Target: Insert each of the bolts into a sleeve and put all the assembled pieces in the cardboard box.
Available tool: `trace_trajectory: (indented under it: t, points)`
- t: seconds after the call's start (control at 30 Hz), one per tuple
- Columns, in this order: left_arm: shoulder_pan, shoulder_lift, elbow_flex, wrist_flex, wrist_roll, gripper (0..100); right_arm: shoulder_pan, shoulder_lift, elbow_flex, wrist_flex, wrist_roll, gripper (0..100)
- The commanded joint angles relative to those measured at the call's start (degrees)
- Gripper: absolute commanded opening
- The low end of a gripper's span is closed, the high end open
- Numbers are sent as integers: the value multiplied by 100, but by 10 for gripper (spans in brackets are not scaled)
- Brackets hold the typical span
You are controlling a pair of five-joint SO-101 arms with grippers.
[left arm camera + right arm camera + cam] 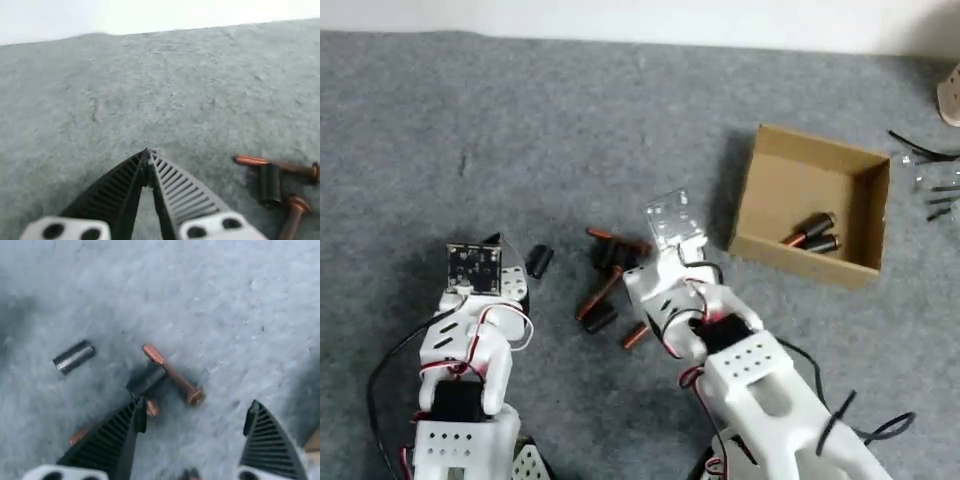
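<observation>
Coppery bolts (pixel 172 376) (metal, seemingly); rough carpet (pixel 520 120).

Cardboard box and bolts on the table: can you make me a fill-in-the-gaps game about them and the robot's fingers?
1. The cardboard box has ____ assembled pieces inside it.
2. The left gripper has its fingers ____.
3. The right gripper hangs over the loose bolts with its fingers ____.

Missing words: two; shut; open.
</observation>
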Motion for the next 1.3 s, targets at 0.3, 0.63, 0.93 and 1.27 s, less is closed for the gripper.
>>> trace_trajectory:
  t: [0.3,0.63,0.93,1.27]
  points:
    - [-31,-48,-22,-264,53,10,-769,2220,-1182,48,-712,267]
    - [-31,-48,-22,-273,35,10,-1156,3336,-2009,48,-1231,267]
    - [-31,-48,-22,-273,35,10,-857,4233,-2659,673,-1653,267]
    - [-31,-48,-13,-273,35,10,-664,4664,-3521,2044,-1626,188]
